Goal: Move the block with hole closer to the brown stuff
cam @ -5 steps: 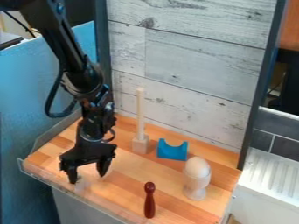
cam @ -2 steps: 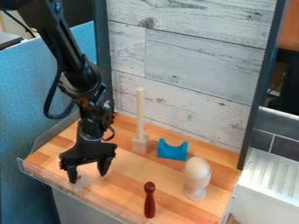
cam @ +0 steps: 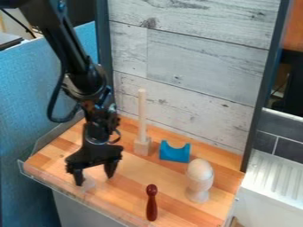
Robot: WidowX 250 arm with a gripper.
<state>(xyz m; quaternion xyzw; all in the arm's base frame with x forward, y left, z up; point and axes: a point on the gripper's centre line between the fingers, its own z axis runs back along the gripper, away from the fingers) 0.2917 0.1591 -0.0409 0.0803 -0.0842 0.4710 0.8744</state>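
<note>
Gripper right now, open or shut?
Open: the two fingers of the gripper stand apart, with a clear gap between their tips.

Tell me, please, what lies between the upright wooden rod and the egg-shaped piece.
A blue notched block lies between the rod and the egg-shaped piece, as the camera view shows.

Has a pale rod point(cam: 142, 113) upright on a small wooden block point(cam: 142, 146), just beside a blue notched block point(cam: 174, 154) — plus an egg shape point(cam: 200, 169) in a pale cup point(cam: 198, 191)

Gathers them on a striped wooden top point(cam: 133, 177) with a clear rim point(cam: 56, 186) along the front — backs it with pale grained planks point(cam: 201, 66) between dark uprights point(cam: 268, 75), with a blue panel point(cam: 24, 111) at the view's left, dark tiles point(cam: 288, 151) and a white ridged surface point(cam: 275, 181) at its right
</note>
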